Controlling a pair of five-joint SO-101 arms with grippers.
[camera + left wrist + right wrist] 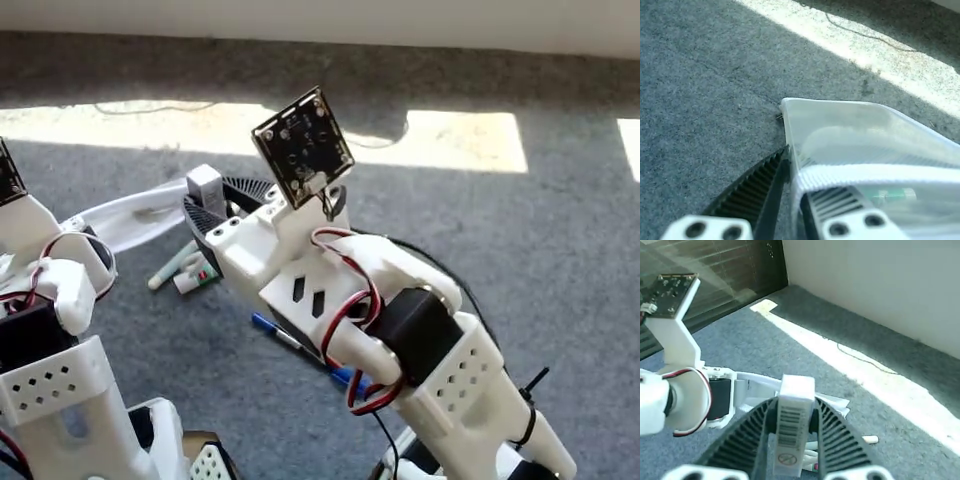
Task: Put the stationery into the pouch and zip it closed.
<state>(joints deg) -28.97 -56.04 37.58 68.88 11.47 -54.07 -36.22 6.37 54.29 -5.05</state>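
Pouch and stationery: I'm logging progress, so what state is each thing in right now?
pouch: edge pinched in the shut left tool.
white eraser: clamped in the right tool, off the carpet.
blue pen: lying on the carpet, not in the pouch.
white marker: lying on the carpet, not in the pouch.

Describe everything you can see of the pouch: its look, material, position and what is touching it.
The pouch is a flat, translucent white case, seemingly soft plastic, with a white woven band along one edge. The left claw is shut on that band, grey carpet beneath. Something green shows dimly through its wall. In the high view it stretches from the left arm towards the right claw, which grips a white block; whether they touch is unclear.
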